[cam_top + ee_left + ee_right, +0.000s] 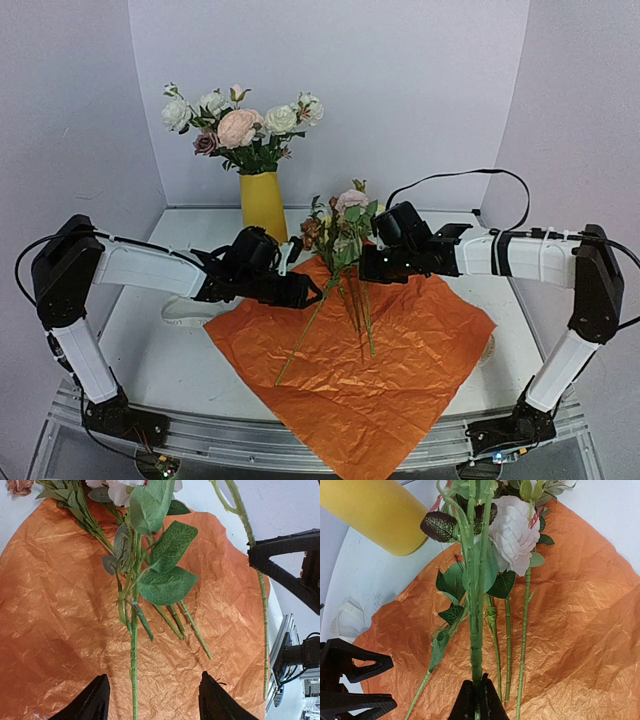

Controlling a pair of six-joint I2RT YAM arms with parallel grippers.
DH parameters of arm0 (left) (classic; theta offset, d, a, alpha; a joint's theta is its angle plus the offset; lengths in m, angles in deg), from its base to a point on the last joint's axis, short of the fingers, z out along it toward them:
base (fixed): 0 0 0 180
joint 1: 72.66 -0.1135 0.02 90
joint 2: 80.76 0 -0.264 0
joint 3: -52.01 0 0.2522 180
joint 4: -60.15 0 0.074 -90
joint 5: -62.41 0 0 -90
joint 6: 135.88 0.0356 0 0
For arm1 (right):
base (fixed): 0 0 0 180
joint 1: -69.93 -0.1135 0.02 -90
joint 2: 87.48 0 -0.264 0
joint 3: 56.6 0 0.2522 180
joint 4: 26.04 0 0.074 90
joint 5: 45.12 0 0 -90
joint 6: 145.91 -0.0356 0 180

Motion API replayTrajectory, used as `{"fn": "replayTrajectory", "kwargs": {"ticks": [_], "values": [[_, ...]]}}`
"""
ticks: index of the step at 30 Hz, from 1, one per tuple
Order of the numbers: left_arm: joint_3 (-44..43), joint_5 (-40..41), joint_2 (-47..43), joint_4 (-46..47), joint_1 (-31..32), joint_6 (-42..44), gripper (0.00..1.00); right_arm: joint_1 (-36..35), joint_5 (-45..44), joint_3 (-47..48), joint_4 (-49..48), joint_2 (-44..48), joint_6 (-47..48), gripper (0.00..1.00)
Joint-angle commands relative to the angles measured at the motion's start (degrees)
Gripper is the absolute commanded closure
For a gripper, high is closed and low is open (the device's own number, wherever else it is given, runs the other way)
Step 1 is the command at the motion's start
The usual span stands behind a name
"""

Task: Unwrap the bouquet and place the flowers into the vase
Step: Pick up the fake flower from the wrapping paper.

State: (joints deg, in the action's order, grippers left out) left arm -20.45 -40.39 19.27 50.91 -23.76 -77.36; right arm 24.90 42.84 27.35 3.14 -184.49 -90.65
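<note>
The bouquet's orange paper (400, 370) lies unfolded flat on the table. My right gripper (385, 262) is shut on the flowers (342, 228), holding the bunch just above the sheet. In the right wrist view its jaws (479, 692) pinch a thick green stem (476, 645), and thinner stems trail down over the paper (580, 630). My left gripper (315, 290) hovers open over the paper (50, 605). One loose stem (134, 680) runs between its fingers (97, 700) without being touched. The yellow vase (263, 205) stands behind, also seen in the right wrist view (375, 510).
A big bunch of white and pink roses (238, 125) fills the vase. A cream ribbon (185, 310) lies on the table left of the paper. The paper's front corner overhangs the metal rail (200, 432) at the near edge. Grey walls close in the back and sides.
</note>
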Motion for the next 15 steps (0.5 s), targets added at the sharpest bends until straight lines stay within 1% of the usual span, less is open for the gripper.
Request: {"fn": "replayTrajectory", "kwargs": {"ticks": [1, 4, 7, 11, 13, 14, 15], "values": [[-0.22, 4.12, 0.52, -2.42, 0.93, 0.49, 0.38, 0.17, 0.03, 2.41, -2.76, 1.69, 0.20, 1.00], [-0.94, 5.98, 2.63, -3.22, 1.25, 0.60, 0.40, 0.13, 0.19, 2.34, -2.85, 1.87, 0.20, 1.00], [-2.48, 4.79, 5.30, -3.52, 2.07, 1.38, 0.44, 0.14, 0.21, 2.07, -2.85, 2.17, 0.23, 1.00], [-3.74, 4.29, 7.24, -3.85, 2.68, 1.78, 0.46, 0.13, 0.34, 1.96, -2.85, 2.27, 0.23, 1.00], [-4.15, 3.79, 8.07, -3.81, 2.75, 1.75, 0.57, 0.20, 0.38, 1.92, -2.85, 2.23, 0.20, 1.00], [-4.28, 3.75, 8.32, -3.87, 2.79, 1.77, 0.67, 0.18, 0.38, 1.89, -2.85, 2.23, 0.13, 1.00], [-4.52, 3.76, 8.54, -3.90, 2.80, 1.84, 0.75, 0.15, 0.43, 1.88, -2.93, 2.26, 0.13, 1.00]]}}
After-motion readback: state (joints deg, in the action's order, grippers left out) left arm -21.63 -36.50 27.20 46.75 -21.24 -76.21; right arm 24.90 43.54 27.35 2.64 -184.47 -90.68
